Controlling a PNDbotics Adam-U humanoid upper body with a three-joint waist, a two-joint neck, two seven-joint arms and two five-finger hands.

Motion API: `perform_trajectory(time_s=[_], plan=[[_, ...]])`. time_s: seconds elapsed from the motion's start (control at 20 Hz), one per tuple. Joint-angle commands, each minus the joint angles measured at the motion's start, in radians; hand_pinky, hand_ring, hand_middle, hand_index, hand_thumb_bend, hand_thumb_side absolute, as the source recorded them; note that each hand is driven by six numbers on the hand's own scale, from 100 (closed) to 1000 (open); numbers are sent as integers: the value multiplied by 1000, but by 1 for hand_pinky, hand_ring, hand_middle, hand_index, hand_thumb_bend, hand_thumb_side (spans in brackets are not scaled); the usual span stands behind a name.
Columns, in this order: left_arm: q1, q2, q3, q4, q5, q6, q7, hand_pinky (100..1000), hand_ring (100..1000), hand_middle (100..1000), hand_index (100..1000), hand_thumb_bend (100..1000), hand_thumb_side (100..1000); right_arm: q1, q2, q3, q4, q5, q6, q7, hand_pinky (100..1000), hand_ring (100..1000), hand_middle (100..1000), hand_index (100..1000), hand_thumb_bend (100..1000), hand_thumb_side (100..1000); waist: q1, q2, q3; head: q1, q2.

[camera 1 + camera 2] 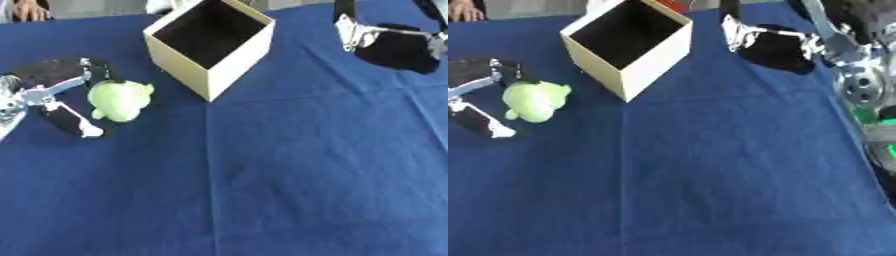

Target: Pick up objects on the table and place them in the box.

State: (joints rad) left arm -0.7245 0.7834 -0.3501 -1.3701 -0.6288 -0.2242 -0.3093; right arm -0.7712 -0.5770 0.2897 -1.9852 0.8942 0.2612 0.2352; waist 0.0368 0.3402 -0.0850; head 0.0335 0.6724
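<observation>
- No brand, label or writing can be read on anything here; the box (210,47) shows plain cream walls and a dark inside
- The box stands open-topped on the blue table (289,175) near the far edge, a little left of the middle, turned so one corner points toward the near side; its inside is in shadow, so I cannot tell what, if anything, lies in it; its far corner is cut off by the top of the left eye view
- A small pale green soft thing (120,100), rounded and lumpy with little stubs at its edges, lies on the cloth by the left edge of the table, near the box's left side but apart from it; its exact form is hard to make out
- The left hand (52,92) comes in from the left edge and cups around the green thing; its upper finger arches over the far side and touches or nearly touches it, and a lower finger (74,122) reaches below; the fingers are spread wide and curved, not closed on it; the wrist is cut off at the picture's edge
- The right hand (772,47) sits near the far right corner of the table, well apart from the box; it shows as a dark mass with silver parts, and I cannot tell how its fingers stand
- Something red (677,5) peeks from behind the box's far rim in the right eye view, mostly hidden
</observation>
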Motion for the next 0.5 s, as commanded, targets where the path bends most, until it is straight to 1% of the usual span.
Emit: perform_trajectory(time_s=[0.05,0.2,0.25,0.3,0.4,0.45,0.5], plan=[[-22,6,19,6,-17,9,30,608,783,743,835,592,305,-8,-10,-8,-15,-7,4,-6,930,821,800,845,100,472,-1,-17,0,5,0],[-25,-6,17,23,-35,14,41,602,777,735,829,583,304,-8,-7,-7,-15,-8,5,-8,930,821,800,845,100,471,-2,-15,0,6,-1],[-26,-10,17,28,-42,14,47,577,756,691,812,565,310,-8,-7,-7,-15,-8,5,-8,930,821,801,845,100,471,-3,-15,0,6,-2],[-27,-14,18,32,-47,15,53,574,753,685,810,562,311,-8,-7,-7,-15,-9,6,-8,930,821,801,845,100,467,-3,-14,0,6,-2],[-29,-20,18,38,-57,16,66,535,715,634,785,517,311,-8,-7,-7,-15,-9,7,-9,930,821,801,846,100,471,-4,-13,0,6,-1],[-31,-22,18,41,-63,16,73,516,694,618,767,480,299,-8,-6,-7,-15,-9,7,-9,930,821,801,846,100,469,-4,-13,0,6,-1],[-32,-24,17,44,-69,16,81,508,683,611,762,461,296,-7,-6,-7,-15,-10,7,-10,930,820,801,846,100,472,-4,-13,1,6,-1]])
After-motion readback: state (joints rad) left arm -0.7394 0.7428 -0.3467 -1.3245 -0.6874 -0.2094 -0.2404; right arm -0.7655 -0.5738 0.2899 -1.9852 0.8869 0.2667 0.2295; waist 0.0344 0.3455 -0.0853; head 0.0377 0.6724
